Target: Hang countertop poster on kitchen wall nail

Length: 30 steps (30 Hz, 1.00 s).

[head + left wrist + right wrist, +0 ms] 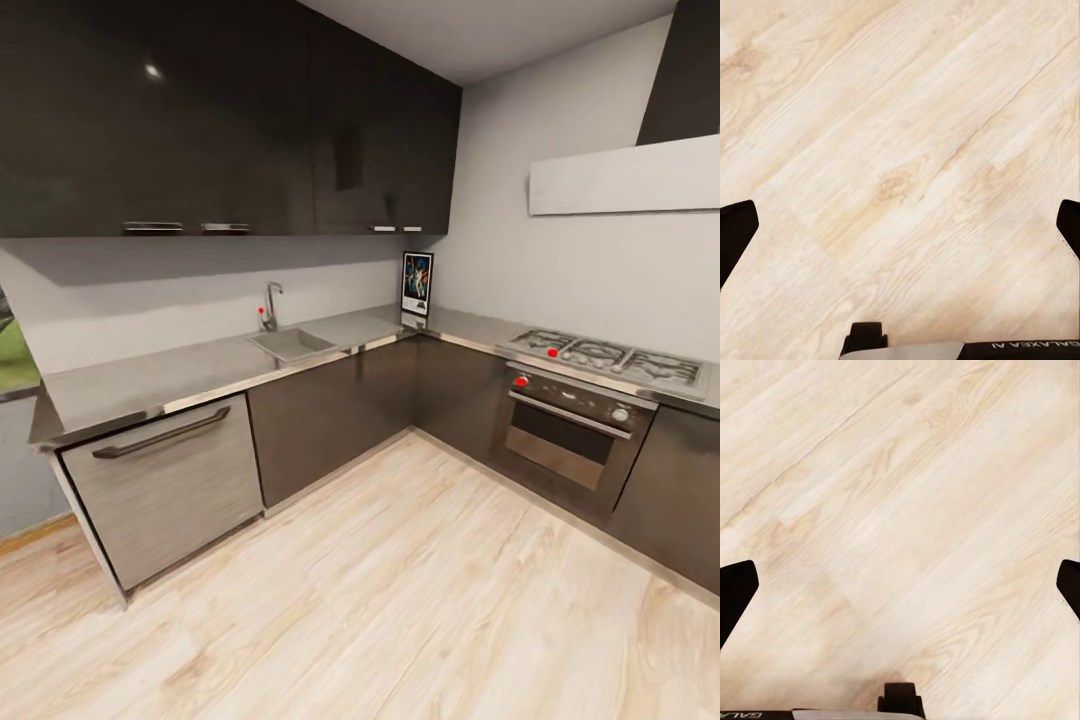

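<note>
Standing upright, long axis vertical, poster (417,285) sits in inner corner of table (200,365), face into room, at 12 o'clock in head view. Sink (292,344) at 10 o'clock holds nothing visible. Left gripper (900,225) and right gripper (900,585) spread wide over wood floor (400,600), well apart from poster.

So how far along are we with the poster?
Nothing done yet: the poster stands upright in the far corner of the kitchen countertop. Both the left gripper and right gripper are open over bare floor. Left: drive closer, grasp it, hang it.
</note>
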{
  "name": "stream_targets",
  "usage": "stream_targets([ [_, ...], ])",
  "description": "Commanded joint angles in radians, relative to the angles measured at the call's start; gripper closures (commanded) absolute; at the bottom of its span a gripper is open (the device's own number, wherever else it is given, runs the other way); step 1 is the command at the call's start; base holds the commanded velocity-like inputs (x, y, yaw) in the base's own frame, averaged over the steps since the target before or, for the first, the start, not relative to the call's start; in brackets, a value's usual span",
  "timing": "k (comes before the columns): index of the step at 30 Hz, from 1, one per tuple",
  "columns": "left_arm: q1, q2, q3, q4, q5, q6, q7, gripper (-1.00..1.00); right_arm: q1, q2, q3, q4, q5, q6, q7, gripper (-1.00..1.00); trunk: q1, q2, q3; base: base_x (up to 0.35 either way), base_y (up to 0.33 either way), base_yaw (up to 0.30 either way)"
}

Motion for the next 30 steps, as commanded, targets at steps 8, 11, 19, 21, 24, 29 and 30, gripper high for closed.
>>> stream_targets([
  [8, 0.0, 0.0, 0.001, -0.002, -0.003, -0.001, 0.0, -1.0, -0.001, 0.0, 0.0, 0.001, -0.001, -0.003, -0.001, -1.0, 0.001, 0.0, -0.001, 0.324, -0.131, 0.0],
  [11, 0.0, 0.0, 0.001, -0.002, -0.003, -0.001, 0.0, -1.0, -0.001, 0.0, 0.0, 0.001, -0.001, -0.003, 0.0, -1.0, 0.001, 0.0, -0.001, 0.32, -0.159, 0.0],
  [19, 0.0, 0.0, 0.001, -0.002, -0.003, -0.001, -0.001, -1.0, -0.001, 0.0, 0.0, 0.002, -0.001, -0.003, 0.0, -1.0, 0.001, 0.0, -0.001, 0.316, -0.164, -0.058],
  [21, 0.0, 0.001, 0.001, -0.002, -0.003, -0.001, -0.001, -1.0, -0.001, 0.0, 0.0, 0.002, -0.001, -0.003, 0.0, -1.0, 0.001, 0.0, 0.0, 0.315, -0.141, -0.202],
  [24, 0.0, 0.001, 0.001, -0.002, -0.003, -0.001, -0.002, -1.0, -0.001, 0.0, 0.0, 0.002, -0.001, -0.003, 0.0, -1.0, 0.001, 0.0, 0.001, 0.316, -0.124, -0.241],
  [29, 0.0, 0.001, 0.001, -0.002, -0.003, -0.001, -0.002, -1.0, -0.001, 0.0, 0.0, 0.002, -0.001, -0.003, 0.0, -1.0, 0.001, 0.0, 0.003, 0.317, -0.106, -0.261],
  [30, 0.0, 0.001, 0.001, -0.002, -0.003, -0.001, -0.002, -1.0, -0.001, 0.0, 0.0, 0.002, -0.001, -0.003, 0.0, -1.0, 0.001, 0.0, 0.004, 0.321, -0.065, -0.265],
])
